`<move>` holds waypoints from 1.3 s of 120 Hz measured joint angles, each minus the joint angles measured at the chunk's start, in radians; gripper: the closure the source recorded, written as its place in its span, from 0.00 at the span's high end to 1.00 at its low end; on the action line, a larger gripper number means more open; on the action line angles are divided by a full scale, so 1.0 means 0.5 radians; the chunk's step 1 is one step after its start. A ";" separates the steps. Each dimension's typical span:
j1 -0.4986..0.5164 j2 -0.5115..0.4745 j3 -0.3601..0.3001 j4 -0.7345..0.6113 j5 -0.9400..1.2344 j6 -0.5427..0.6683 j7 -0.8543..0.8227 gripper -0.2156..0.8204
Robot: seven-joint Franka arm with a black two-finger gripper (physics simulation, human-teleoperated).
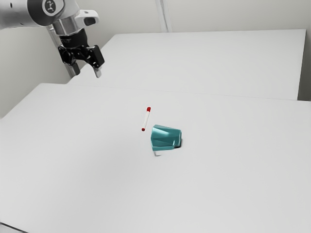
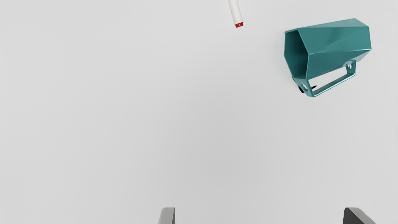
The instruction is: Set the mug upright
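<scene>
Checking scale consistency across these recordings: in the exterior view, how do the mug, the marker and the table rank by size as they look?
Largest to smallest, as they look in the exterior view:
1. Table
2. Mug
3. Marker, a thin stick beside the mug

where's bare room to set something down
The white tabletop is bare between the gripper and the red-ended white marker, from the teal mug to the exterior view's right edge, and from the mug toward that view's bottom. Crowded: where marker and mug lie close.
</scene>
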State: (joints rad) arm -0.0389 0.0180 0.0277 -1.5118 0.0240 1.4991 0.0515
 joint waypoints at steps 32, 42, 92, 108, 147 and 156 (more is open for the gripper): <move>-0.024 -0.011 0.000 -0.033 -0.001 0.012 0.005 0.78; -0.029 -0.047 0.000 -0.123 -0.002 0.062 0.007 0.78; 0.022 -0.182 0.071 -0.707 -0.422 0.616 0.082 0.78; 0.030 -0.183 0.118 -0.906 -0.761 0.850 0.203 0.78; 0.039 -0.162 0.199 -1.293 -1.670 1.238 0.715 0.77; 0.045 -0.153 0.204 -1.360 -1.868 1.293 0.856 0.77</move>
State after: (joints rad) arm -0.0164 -0.0584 0.1296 -2.1920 -0.9099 2.1454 0.4796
